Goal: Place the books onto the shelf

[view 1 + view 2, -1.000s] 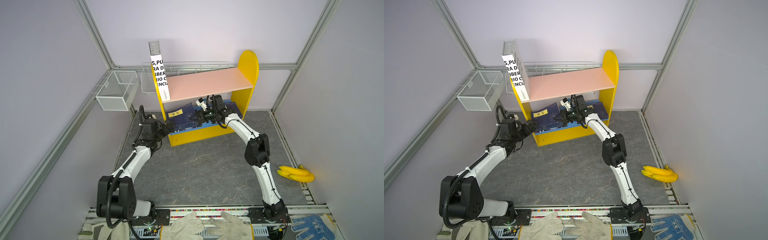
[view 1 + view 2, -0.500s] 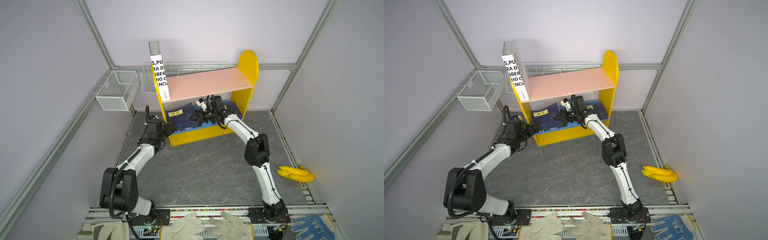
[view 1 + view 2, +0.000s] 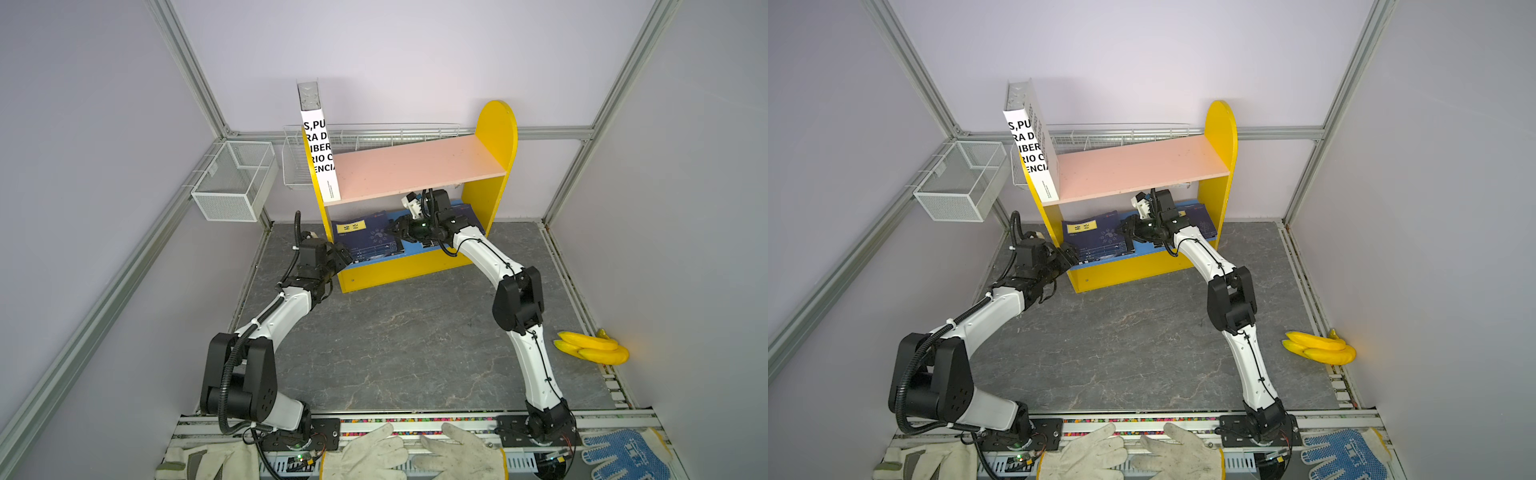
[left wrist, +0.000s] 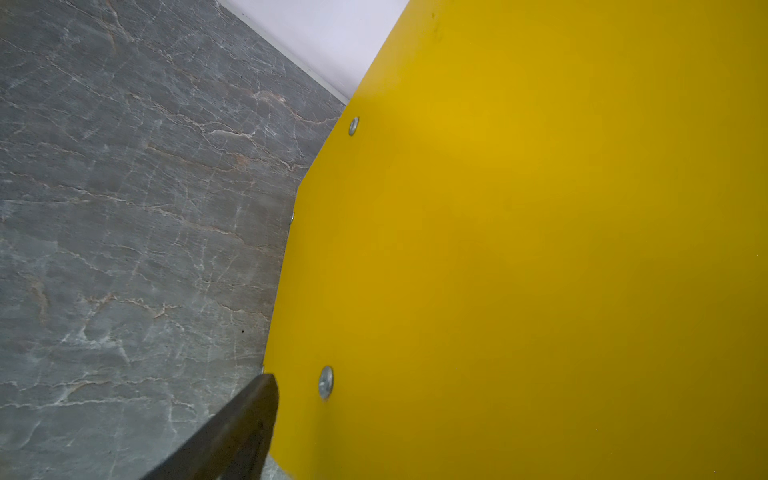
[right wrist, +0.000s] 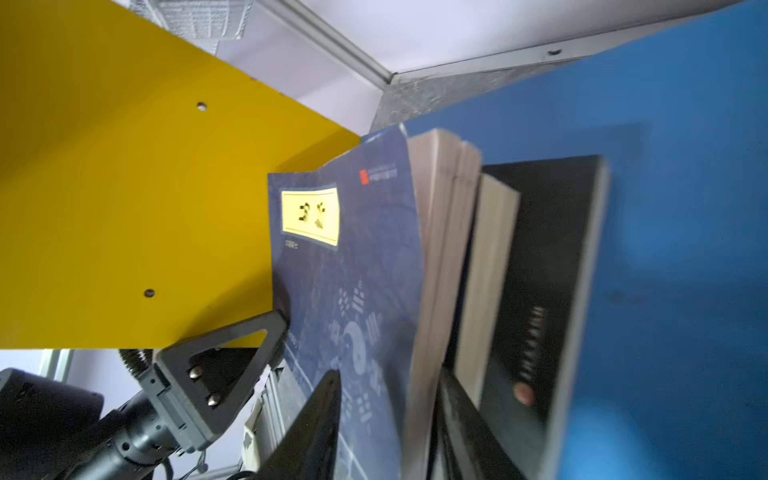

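Note:
The shelf [image 3: 415,166] stands at the back, with a white book [image 3: 320,153] upright at the left end of its pink board. Navy books [image 3: 365,237] lie on the blue lower board [image 5: 665,208], with a black book [image 5: 548,270] under them. My right gripper [image 3: 395,228] reaches under the pink board. In the right wrist view its jaws [image 5: 388,374] are open, with the navy stack [image 5: 353,257] between them. My left gripper [image 3: 343,259] is open at the shelf's front left corner. One finger [image 4: 249,415] is outside the yellow side and one finger [image 5: 232,353] is inside, by the navy cover.
Two white wire baskets [image 3: 232,183] [image 3: 374,141] hang on the back left wall and behind the shelf. Bananas [image 3: 590,347] lie on the grey floor at the right wall. Work gloves [image 3: 415,453] and a blue glove [image 3: 623,453] lie along the front rail.
My left gripper has stayed at the shelf's front left corner. My right gripper's jaws have parted from shut. The arm has stayed under the pink board.

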{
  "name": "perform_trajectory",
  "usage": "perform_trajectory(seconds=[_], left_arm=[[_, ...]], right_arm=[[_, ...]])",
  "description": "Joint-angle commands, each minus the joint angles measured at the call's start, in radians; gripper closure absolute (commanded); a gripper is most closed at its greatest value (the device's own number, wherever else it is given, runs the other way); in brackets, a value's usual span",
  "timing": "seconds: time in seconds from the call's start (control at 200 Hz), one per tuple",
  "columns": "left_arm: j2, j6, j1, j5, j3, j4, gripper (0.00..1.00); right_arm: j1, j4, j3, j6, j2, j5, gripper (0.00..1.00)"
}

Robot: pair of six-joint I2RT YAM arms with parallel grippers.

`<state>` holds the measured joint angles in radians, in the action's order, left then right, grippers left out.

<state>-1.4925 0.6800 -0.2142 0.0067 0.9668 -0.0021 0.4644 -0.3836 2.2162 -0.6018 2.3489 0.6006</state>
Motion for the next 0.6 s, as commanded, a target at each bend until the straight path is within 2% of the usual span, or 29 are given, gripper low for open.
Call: perform_trajectory(seconds=[0.0,0.25,0.415,0.595], left_arm=[[-0.039,0.003,0.013,-0.079,-0.031,-0.104,0.12],[-0.029,0.007,0.013,-0.049,-0.029,-0.088,0.11],[0.0,-0.001,0.015,0.032,-0.02,-0.066,0.09],[0.072,0.007,0.018,0.148,-0.075,0.092,0.07]], right_arm=[[-0.024,0.016,-0.046,0.006,-0.075,-0.097,0.6],[-0.019,0.085,-0.048,-0.026,-0.054,-0.016,0.68],[-0.005,0.095,-0.075,0.0,-0.074,-0.012,0.68],[0.002,0.111,-0.13,0.035,-0.13,-0.018,0.64]])
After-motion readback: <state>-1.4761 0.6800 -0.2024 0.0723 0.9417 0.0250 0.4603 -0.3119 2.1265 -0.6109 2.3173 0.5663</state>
